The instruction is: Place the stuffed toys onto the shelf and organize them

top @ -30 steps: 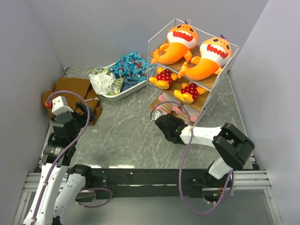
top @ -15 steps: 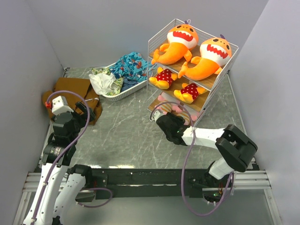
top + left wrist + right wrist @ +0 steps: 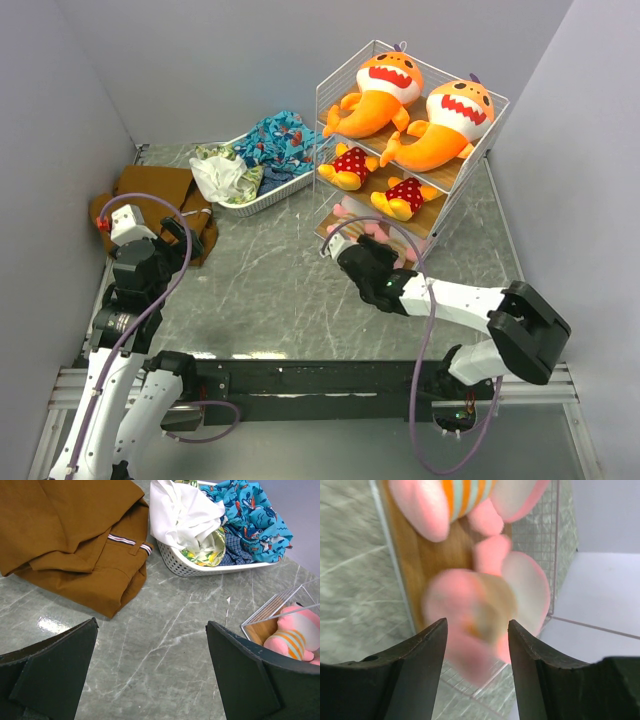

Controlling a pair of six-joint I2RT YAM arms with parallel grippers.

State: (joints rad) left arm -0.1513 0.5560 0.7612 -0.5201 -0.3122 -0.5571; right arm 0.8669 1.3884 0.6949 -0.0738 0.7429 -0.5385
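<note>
The white wire shelf (image 3: 330, 88) stands at the back right. Two orange sharks (image 3: 385, 88) (image 3: 445, 125) lie on its top tier. Two polka-dot dolls (image 3: 350, 165) (image 3: 403, 195) sit on the middle tier. My right gripper (image 3: 352, 248) is at the bottom tier, open (image 3: 477, 630). A blurred pink striped plush (image 3: 470, 610) shows just beyond its fingertips over the wooden plank (image 3: 415, 565). A second pink plush (image 3: 465, 500) lies further in. My left gripper (image 3: 172, 235) is open and empty (image 3: 150, 645) over bare table.
A white oval basket (image 3: 262, 200) of patterned clothes and a white cloth sits left of the shelf. A brown cloth (image 3: 150, 195) lies at the far left, by my left arm. Grey walls close in both sides. The left wrist view also shows a pink plush (image 3: 292, 640).
My right arm has stretched out, its elbow swinging right, and its gripper has risen a little at the shelf's bottom tier. The left arm has not moved.
</note>
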